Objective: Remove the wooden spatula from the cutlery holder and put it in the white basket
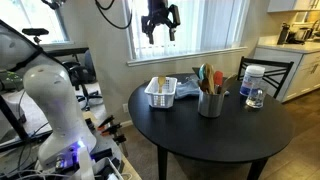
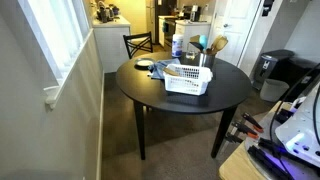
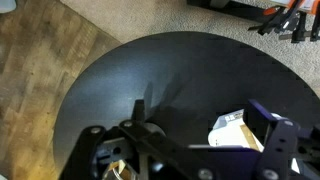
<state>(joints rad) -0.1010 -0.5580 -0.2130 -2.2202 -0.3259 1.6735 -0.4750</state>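
Observation:
The white basket (image 1: 161,95) stands on the round black table (image 1: 215,135) and also shows in an exterior view (image 2: 188,82). A pale wooden piece, apparently the wooden spatula (image 1: 160,84), rests inside it with one end above the rim. The grey cutlery holder (image 1: 210,104) stands next to the basket and holds red, green and darker wooden utensils. My gripper (image 1: 161,28) hangs high above the table, open and empty. In the wrist view the gripper (image 3: 200,112) has its jaws spread over the table top, with part of a white object (image 3: 232,130) between them far below.
A white tub with a blue label (image 1: 253,78) and a small clear glass (image 1: 254,99) stand at the table's far side. A dark chair (image 1: 272,68) is behind them. A window is behind the table, and the robot's base (image 1: 55,110) stands beside it.

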